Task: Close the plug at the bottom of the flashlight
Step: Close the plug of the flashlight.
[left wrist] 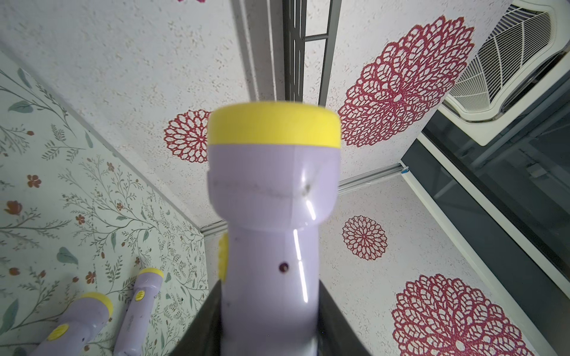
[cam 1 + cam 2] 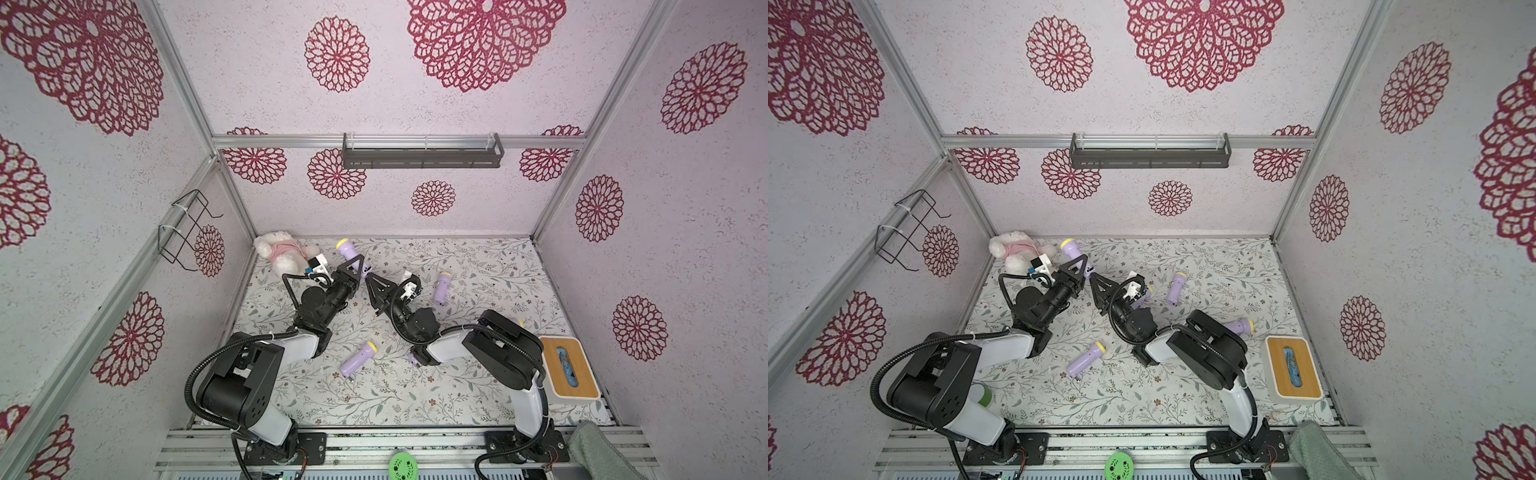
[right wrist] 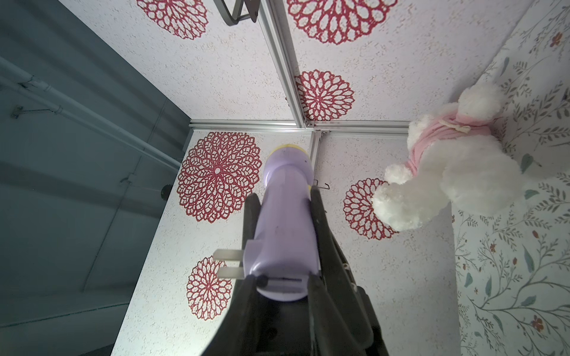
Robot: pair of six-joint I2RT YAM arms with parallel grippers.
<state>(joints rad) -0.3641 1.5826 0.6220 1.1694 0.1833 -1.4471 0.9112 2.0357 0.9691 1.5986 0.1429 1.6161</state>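
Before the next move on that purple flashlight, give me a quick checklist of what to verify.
1. Grip: left gripper holds the lilac plastic flashlight with yellow head aloft: ok.
2. Plug: two metal plug prongs folded in: not ok, they stick out sideways.
3. Reach: right gripper part open at the flashlight's bottom end: ok.
4. Contact: prongs between its fingers: not ok, they lie outside one finger.
5. Clearance: white plush toy apart from the flashlight: ok.

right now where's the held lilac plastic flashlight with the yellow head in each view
Top view: lilac flashlight, far side, left of centre.
Top view: flashlight, same place.
Left wrist: centre, fills frame.
Right wrist: centre, base nearest.
Landmark: white plush toy in pink, beside it; not in left wrist.
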